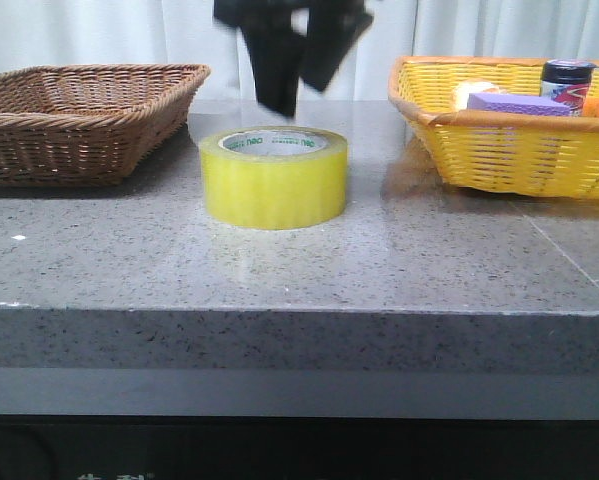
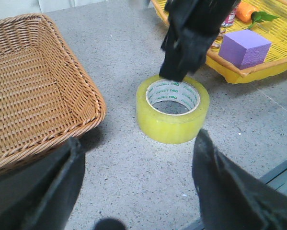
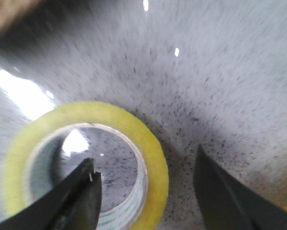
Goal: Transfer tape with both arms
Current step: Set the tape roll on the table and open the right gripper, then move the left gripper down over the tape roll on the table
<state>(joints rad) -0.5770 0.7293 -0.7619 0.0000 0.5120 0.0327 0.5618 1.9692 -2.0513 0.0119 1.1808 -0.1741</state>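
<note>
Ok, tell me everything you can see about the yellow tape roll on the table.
The tape is a wide roll of glossy, translucent yellow plastic tape wound on a whitish core with small green print. It lies flat, hole up, on the speckled grey table, between the brown basket and the yellow basket, touching neither. The right gripper hangs open just above its rim, one finger over the hole; nothing grips it.
</note>
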